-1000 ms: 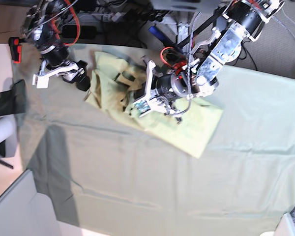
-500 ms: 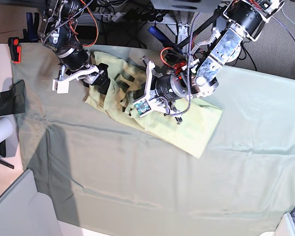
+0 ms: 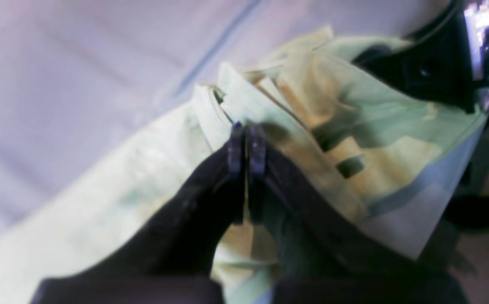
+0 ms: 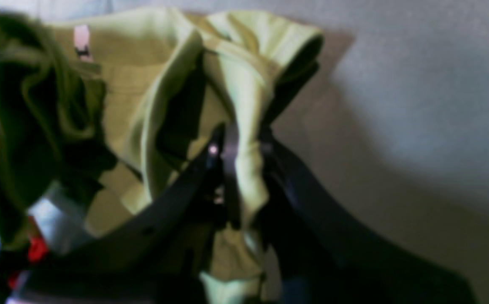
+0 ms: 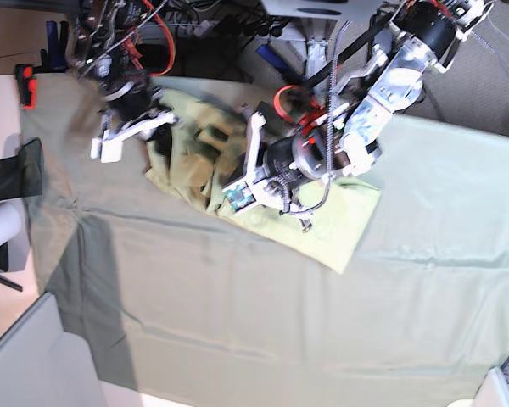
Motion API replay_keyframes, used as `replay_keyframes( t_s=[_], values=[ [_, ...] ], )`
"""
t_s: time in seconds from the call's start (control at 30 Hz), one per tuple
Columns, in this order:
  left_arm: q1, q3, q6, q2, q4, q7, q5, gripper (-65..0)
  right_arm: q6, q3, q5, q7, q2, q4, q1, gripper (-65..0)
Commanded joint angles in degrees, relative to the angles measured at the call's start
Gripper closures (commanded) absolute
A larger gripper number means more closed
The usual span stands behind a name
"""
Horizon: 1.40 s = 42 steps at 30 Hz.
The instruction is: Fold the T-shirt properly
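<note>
In the left wrist view we see our left gripper [image 3: 246, 143] with its fingers pressed together on a fold of the T-shirt [image 3: 143, 177]; pale table cloth [image 3: 79, 63] fills the 10 o'clock corner.

In the right wrist view our right gripper [image 4: 238, 147] pinches a ridge of the shirt between its fingers; grey cloth spreads toward 2 o'clock.

In the base view the shirt lies bunched at 11 o'clock on the grey-green cloth, between both arms. Cables [image 5: 195, 17] and dark floor run along 12 o'clock; a red object [image 5: 25, 85] sits at 10 o'clock.
</note>
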<state>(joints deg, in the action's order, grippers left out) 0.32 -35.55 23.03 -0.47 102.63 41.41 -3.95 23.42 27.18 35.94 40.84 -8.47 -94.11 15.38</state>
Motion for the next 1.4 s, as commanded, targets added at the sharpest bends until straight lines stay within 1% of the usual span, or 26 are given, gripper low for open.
replay_keyframes(
  t_s=[0.0, 0.27, 0.37, 0.43, 0.53, 0.6, 0.73, 0.83, 0.93, 1.07, 1.2, 1.37],
  values=[
    [-0.6, 0.0, 0.4, 0.6, 1.7, -0.9, -1.1, -0.9, 1.3, 1.1, 0.0, -1.6, -1.9, -0.8, -0.4, 0.0],
    [-0.6, 0.0, 0.4, 0.6, 5.0, -0.4, -1.6, -0.9, 1.3, 8.9, 0.1, -0.9, -10.2, -0.8, -0.4, 0.0],
    [-0.6, 0.0, 0.4, 0.6, 5.0, -0.3, -1.6, -0.9, 1.3, 11.0, 0.4, 0.2, -12.3, -0.8, -0.4, 0.0],
    [-0.6, 0.0, 0.7, 0.6, 5.0, -0.4, -1.7, -0.9, 1.3, 11.6, 1.6, 1.2, -13.1, -0.8, -0.4, 0.0],
    [-0.2, 0.0, 0.8, 0.6, 4.7, -0.8, -3.1, -0.9, 1.3, 11.7, 3.7, 1.9, -13.4, -0.8, -0.4, 0.0],
    [-0.1, -0.3, 0.9, 0.6, 3.0, -2.1, -4.0, -0.9, 1.3, 11.6, 4.9, 1.8, -13.2, -0.8, -0.4, 0.0],
    [-0.2, -1.2, 0.9, 1.2, -1.7, -5.4, -3.3, -0.9, 1.3, 11.6, 5.7, 1.8, -13.2, -0.8, -0.4, 0.0],
    [-0.3, -1.2, 0.9, 3.6, -3.3, -6.1, -1.2, -0.9, 1.3, 11.6, 5.7, 1.8, -13.2, -0.8, -0.4, 0.0],
    [-1.2, -1.2, 0.9, 6.2, -4.9, -7.0, -1.2, -0.9, 1.3, 11.6, 5.6, 1.9, -12.7, -0.8, -0.4, 0.0],
    [-3.8, -1.2, 1.0, 9.3, -11.3, -7.6, -0.7, -0.9, 1.3, 11.6, 5.6, 2.7, -12.1, -0.8, -0.4, 0.0],
    [-6.2, -1.2, 1.0, 9.5, -18.5, -10.4, 1.2, -0.9, 1.3, 11.6, 5.7, 2.7, -12.1, -0.8, -0.4, 0.0],
    [-7.1, -1.2, 1.0, 9.5, -24.1, -11.1, 1.9, -0.9, 1.3, 11.6, 5.9, 2.7, -12.1, -0.8, -0.4, 0.0]
  ],
)
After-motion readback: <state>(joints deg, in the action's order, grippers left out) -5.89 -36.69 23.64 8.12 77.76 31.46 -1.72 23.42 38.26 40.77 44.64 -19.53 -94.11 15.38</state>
